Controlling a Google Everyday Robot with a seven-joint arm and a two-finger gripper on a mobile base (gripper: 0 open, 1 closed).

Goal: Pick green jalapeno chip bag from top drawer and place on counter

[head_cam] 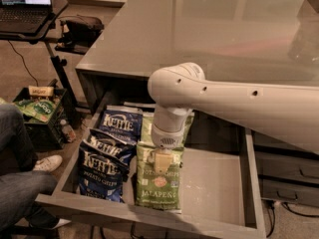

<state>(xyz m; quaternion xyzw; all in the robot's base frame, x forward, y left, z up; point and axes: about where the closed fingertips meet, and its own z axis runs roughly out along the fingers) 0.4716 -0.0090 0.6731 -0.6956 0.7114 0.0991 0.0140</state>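
The top drawer [214, 185] is pulled open below the counter [199, 29]. A green jalapeno chip bag [158, 190] lies flat in the drawer's middle, with JALAPENO readable near its bottom. A second green bag [146, 128] lies behind it, mostly hidden by the arm. My gripper [162, 162] points straight down and sits on the upper middle of the front green bag. The white arm reaches in from the right above the drawer.
Several dark blue Kettle bags [102, 168] lie in the drawer's left part, touching the green bag. A person's leg and shoe [47, 163] are at the left. A crate [37, 111] and a laptop stand [30, 14] are at the far left. Closed drawer fronts [286, 171] are on the right.
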